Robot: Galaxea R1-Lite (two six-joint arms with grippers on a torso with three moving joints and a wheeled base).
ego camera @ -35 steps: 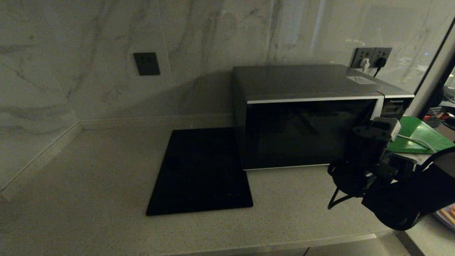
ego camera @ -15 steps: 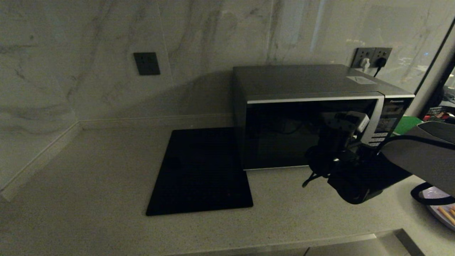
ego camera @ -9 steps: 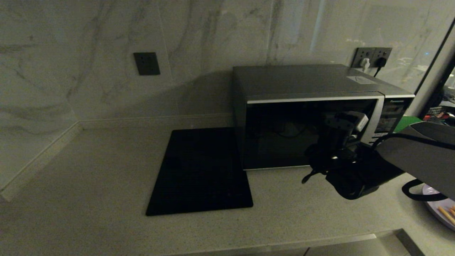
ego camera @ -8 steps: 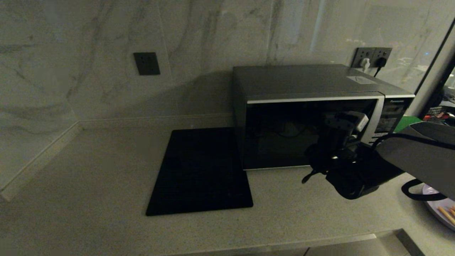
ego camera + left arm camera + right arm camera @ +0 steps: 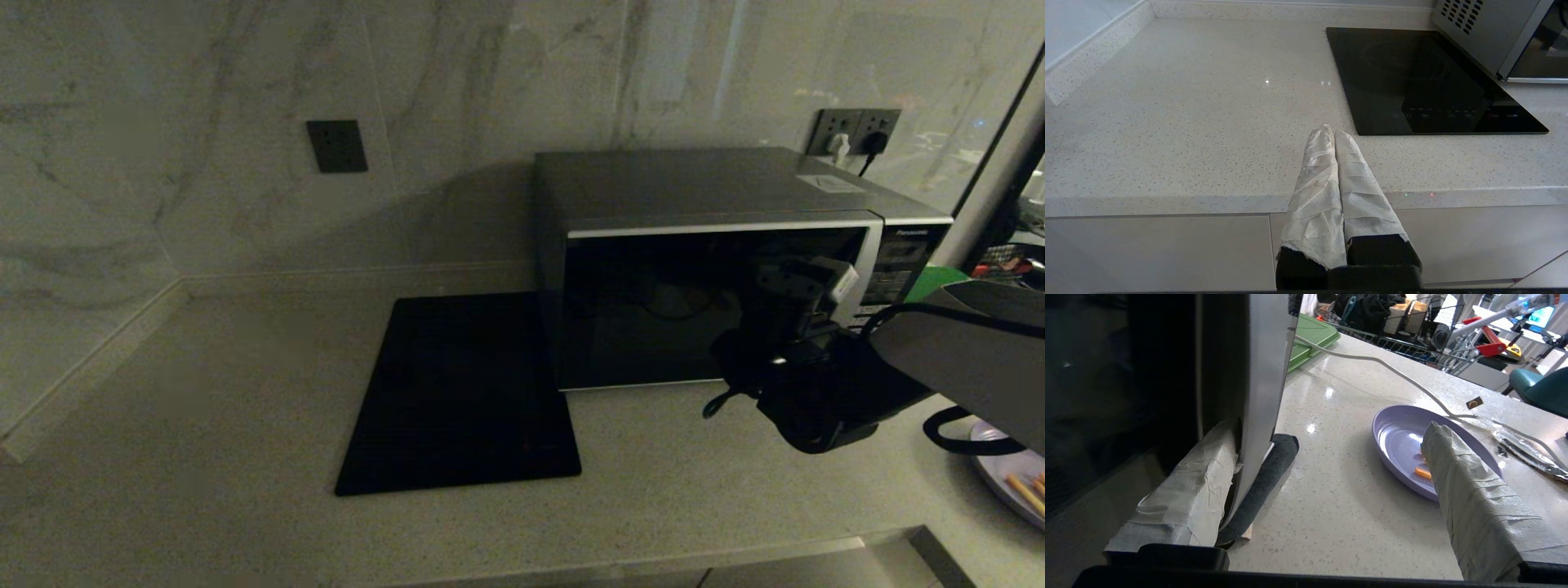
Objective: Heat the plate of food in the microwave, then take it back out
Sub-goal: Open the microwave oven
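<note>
Meanwhile the right pincer (image 5: 788, 282) has edged a little toward the right of the head view since a second ago, and sits at the right end of the dark glass door of the microwave (image 5: 702, 269), which still looks shut. In the right wrist view its taped fingers (image 5: 1184, 498) stand spread wide, one behind the door's silver handle and the other on the outer side, gripping nothing firmly. The microwave faces the front edge of the bench (image 5: 245, 392), its long axis running across the frame, in the right half of the head view. The plate of food (image 5: 1012, 482) lies flat at the lower right edge. The left pincer (image 5: 1334, 136) is parked, fingers pressed together, by the bench's front edge. A black cooktop (image 5: 465, 392) lies left of the microwave, a green board (image 5: 1310, 341) beyond it, marble wall behind.
</note>
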